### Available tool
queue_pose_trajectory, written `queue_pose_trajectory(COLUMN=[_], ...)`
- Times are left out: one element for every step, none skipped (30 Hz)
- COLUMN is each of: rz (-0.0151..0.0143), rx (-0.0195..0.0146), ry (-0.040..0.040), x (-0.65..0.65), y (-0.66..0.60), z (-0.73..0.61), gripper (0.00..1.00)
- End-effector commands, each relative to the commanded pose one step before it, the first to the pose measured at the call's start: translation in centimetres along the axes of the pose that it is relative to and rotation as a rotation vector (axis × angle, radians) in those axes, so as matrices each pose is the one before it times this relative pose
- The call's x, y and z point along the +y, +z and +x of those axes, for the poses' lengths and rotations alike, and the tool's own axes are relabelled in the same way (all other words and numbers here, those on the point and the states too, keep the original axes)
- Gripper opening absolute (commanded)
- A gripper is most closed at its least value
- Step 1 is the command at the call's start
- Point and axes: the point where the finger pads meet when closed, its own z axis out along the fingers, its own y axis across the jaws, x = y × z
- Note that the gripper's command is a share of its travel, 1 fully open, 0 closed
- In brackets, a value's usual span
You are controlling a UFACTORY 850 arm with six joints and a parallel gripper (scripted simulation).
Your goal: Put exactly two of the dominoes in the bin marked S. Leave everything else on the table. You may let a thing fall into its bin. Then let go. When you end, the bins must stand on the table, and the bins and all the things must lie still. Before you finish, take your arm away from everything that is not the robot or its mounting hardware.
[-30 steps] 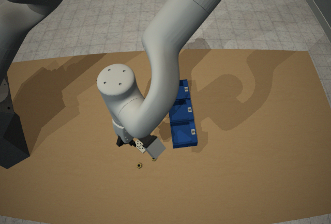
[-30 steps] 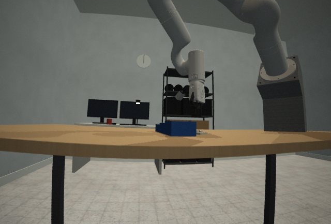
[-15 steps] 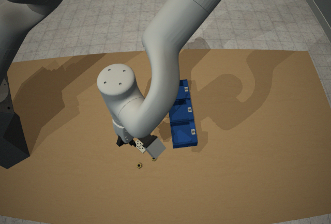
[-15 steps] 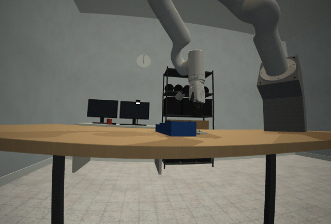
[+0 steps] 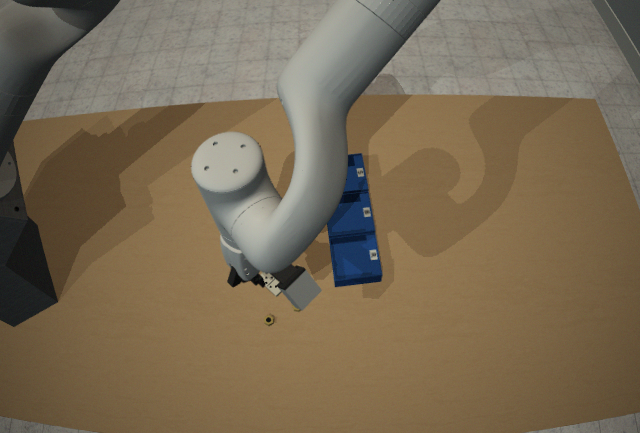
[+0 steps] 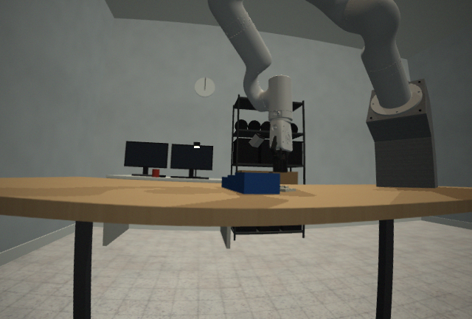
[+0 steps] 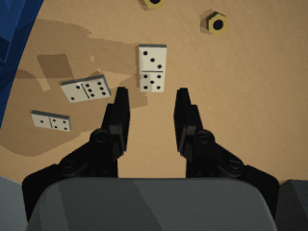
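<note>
Three white dominoes lie flat on the wooden table. In the wrist view one domino lies just ahead of my fingertips, a second to its left, and a third further left near the blue bins. My gripper hangs a little above the table, partly open and empty, in line with the first domino. In the top view the arm hides most of the dominoes; one shows by the gripper. The row of three blue bins stands to the right; their labels are too small to read.
Two brass nuts lie beyond the dominoes; one shows in the top view. The robot base stands at the table's left edge. In the exterior view the gripper hangs beside the bins.
</note>
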Motion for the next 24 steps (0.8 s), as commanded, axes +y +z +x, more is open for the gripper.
queue_pose_trajectory(rz=[0.00008, 0.00000, 0.00000, 0.00000, 0.00000, 0.00000, 0.00000, 0.00000, 0.00000, 0.00000, 0.00000, 0.00000, 0.00000, -0.00001, 0.00000, 0.00000, 0.00000, 0.00000, 0.00000, 0.00000, 0.00000, 0.00000, 0.00000, -0.00001], rx=[0.00075, 0.00000, 0.00000, 0.00000, 0.00000, 0.00000, 0.00000, 0.00000, 0.00000, 0.00000, 0.00000, 0.00000, 0.00000, -0.00002, 0.00002, 0.00000, 0.00000, 0.00000, 0.00000, 0.00000, 0.00000, 0.00000, 0.00000, -0.00002], ry=[0.00016, 0.00001, 0.00001, 0.00001, 0.00000, 0.00000, 0.00000, 0.00000, 0.00000, 0.00000, 0.00000, 0.00000, 0.00000, 0.00000, 0.00000, 0.00000, 0.00000, 0.00000, 0.00000, 0.00000, 0.00000, 0.00000, 0.00000, 0.00000], x=[0.007, 0.001, 0.001, 0.001, 0.001, 0.001, 0.000, 0.000, 0.000, 0.000, -0.001, 0.000, 0.000, -0.001, 0.002, 0.001, 0.001, 0.001, 0.001, 0.000, 0.000, 0.000, 0.000, -0.002], y=[1.511, 0.400, 0.400, 0.400, 0.400, 0.400, 0.300, 0.000, 0.000, 0.000, 0.000, 0.000, 0.000, 0.125, 0.141, 0.133, 0.133, 0.133, 0.133, 0.133, 0.133, 0.133, 0.000, -0.009], z=[0.039, 0.001, 0.002, 0.002, 0.003, 0.003, 0.003, 0.004, 0.004, 0.004, 0.003, 0.000, 0.000, -0.001, -0.003, -0.004, -0.004, -0.004, -0.004, -0.003, -0.002, -0.002, -0.001, 0.000], gripper=[0.41, 0.41, 0.41, 0.41, 0.41, 0.41, 0.41, 0.41, 0.41, 0.41, 0.41, 0.41, 0.41, 0.41, 0.41, 0.41, 0.41, 0.41, 0.41, 0.41, 0.41, 0.41, 0.41, 0.41])
